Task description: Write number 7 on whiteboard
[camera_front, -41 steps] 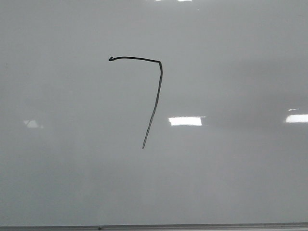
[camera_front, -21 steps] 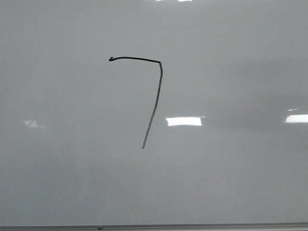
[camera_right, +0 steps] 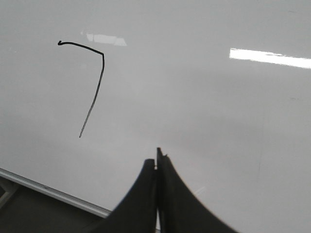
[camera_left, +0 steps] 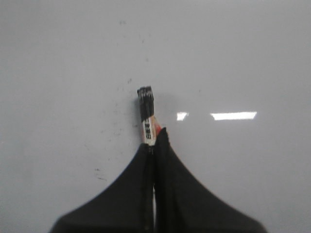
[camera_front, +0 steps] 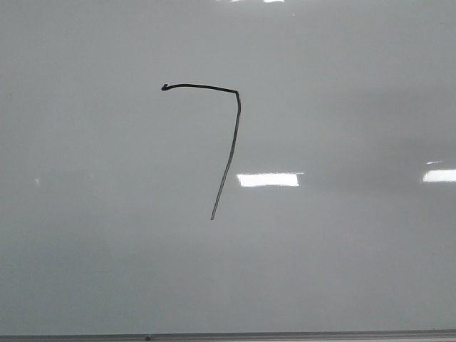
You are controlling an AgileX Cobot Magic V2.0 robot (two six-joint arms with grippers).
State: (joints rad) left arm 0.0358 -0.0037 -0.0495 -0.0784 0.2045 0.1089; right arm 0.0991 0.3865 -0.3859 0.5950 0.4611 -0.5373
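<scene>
The number 7 (camera_front: 229,142) stands finished in black on the whiteboard (camera_front: 356,271), left of centre. The left gripper (camera_left: 151,145) has its fingers clamped on a marker (camera_left: 146,116). The right gripper (camera_right: 156,162) hangs empty, fingers pressed together.

Whiteboard (camera_front: 342,271) glossy pale grey-white with bright white rectangular reflections, thin silver-grey strip along its bottom edge, number 7 (camera_front: 229,153) thin black line on the whiteboard, left gripper (camera_left: 154,145) black, marker (camera_left: 147,116) black-tipped, white body with red trace, right gripper (camera_right: 156,162) black
</scene>
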